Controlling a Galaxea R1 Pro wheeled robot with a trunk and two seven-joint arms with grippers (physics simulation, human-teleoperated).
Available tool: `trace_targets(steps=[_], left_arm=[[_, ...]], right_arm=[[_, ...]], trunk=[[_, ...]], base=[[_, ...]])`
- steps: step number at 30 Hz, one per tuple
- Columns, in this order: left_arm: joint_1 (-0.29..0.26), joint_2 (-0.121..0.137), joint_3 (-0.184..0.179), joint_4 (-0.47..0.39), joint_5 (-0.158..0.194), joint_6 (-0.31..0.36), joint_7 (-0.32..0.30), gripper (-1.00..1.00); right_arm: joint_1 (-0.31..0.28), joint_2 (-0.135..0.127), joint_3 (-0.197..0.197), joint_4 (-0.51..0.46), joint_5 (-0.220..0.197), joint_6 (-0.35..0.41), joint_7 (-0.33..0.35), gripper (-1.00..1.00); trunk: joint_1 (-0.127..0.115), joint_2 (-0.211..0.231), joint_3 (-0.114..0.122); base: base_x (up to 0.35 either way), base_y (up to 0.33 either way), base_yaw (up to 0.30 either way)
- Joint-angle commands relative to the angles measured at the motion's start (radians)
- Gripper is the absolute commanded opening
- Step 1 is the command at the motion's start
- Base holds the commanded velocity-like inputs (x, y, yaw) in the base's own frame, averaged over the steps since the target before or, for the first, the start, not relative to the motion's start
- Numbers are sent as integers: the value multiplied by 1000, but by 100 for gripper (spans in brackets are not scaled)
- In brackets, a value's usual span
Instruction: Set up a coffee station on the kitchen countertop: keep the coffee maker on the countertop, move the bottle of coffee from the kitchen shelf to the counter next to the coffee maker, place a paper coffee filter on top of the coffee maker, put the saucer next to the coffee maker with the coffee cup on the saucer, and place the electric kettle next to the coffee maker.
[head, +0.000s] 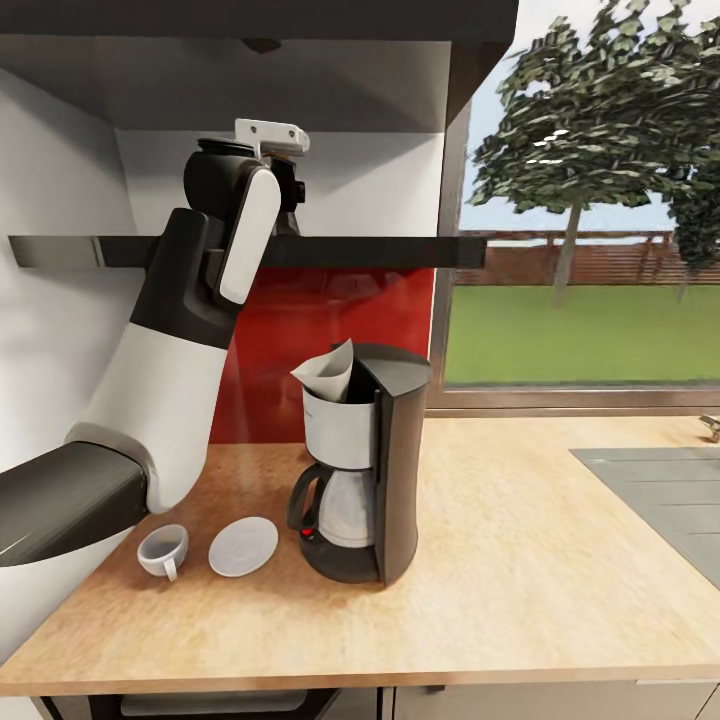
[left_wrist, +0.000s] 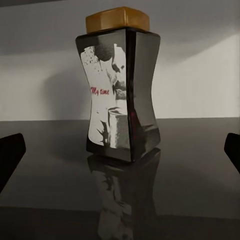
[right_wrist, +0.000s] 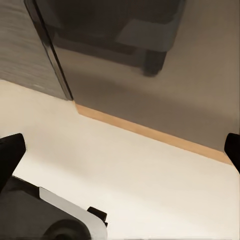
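In the head view the left arm reaches up from the counter's left end to the thin glossy black kitchen shelf (head: 380, 251), its wrist and left gripper (head: 287, 190) above the board near the shelf's left half; the fingers are hidden behind the wrist there. Below, on the light-wood kitchen countertop (head: 520, 560), the tall black coffee maker (head: 365, 470) carries the white folded paper coffee filter (head: 328, 372), with the round white saucer (head: 243, 546) and tiny white coffee cup (head: 163, 551) side by side towards the left edge, the cup not on the saucer. In the left wrist view the squarish dark bottle of coffee (left_wrist: 120, 90), gold-lidded, stands upright straight ahead, between widely parted fingertips (left_wrist: 10, 155) but still beyond them, untouched. In the right wrist view the right gripper (right_wrist: 120, 155) hangs spread and empty over pale floor.
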Motion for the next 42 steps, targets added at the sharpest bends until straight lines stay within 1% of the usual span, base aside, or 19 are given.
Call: trace_targets(steps=[1, 11, 19, 28, 40, 42], left_arm=[[-1, 0, -1, -1, 10, 2, 10, 100], [-1, 0, -1, -1, 10, 2, 10, 100], [-1, 0, 0, 0, 10, 2, 10, 100], [-1, 0, 1, -1, 10, 2, 10, 100], [-1, 0, 0, -5, 10, 3, 10, 100], [-1, 0, 0, -5, 10, 3, 10, 100]], right_arm=[[7, 0, 6, 1, -12, -10, 6, 100], [26, 1, 5, 1, -13, -24, 6, 100], [26, 1, 5, 1, -13, -25, 6, 100], [26, 1, 5, 1, -13, -25, 6, 100], [26, 1, 5, 1, -13, -25, 6, 100], [26, 1, 5, 1, -13, -25, 6, 100]], trunk=[[0, -1, -1], [0, -1, -1], [0, -1, -1], [0, -1, -1], [0, -1, -1], [-7, 13, 5]], base=[[0, 0, 0], [61, 13, 0], [25, 5, 0], [100, 48, 0], [7, 3, 0], [0, 0, 0]])
